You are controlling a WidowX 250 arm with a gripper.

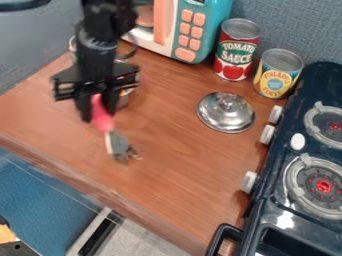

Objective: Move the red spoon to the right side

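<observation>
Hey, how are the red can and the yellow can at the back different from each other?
The red can is taller; the yellow can is shorter and squatter. The red can stands by the teal microwave, while the yellow can is right beside the stove. Both stand upright, with silvery tops and a picture on the label.

Spoon (102, 120): pinkish-red handle, far end (118, 145) probably grey-green, blurred. Pincer (97, 111): black. Worktop (170, 162): brown wood grain. Lid (226, 114): silver. Microwave (208, 42): teal and white, salmon buttons (186, 29). Red can (235, 50): white/green on label. Other can (276, 80): yellow/blue. Stove (268, 207): navy-black, white knobs (248, 182), red burner centres (323, 186).
</observation>
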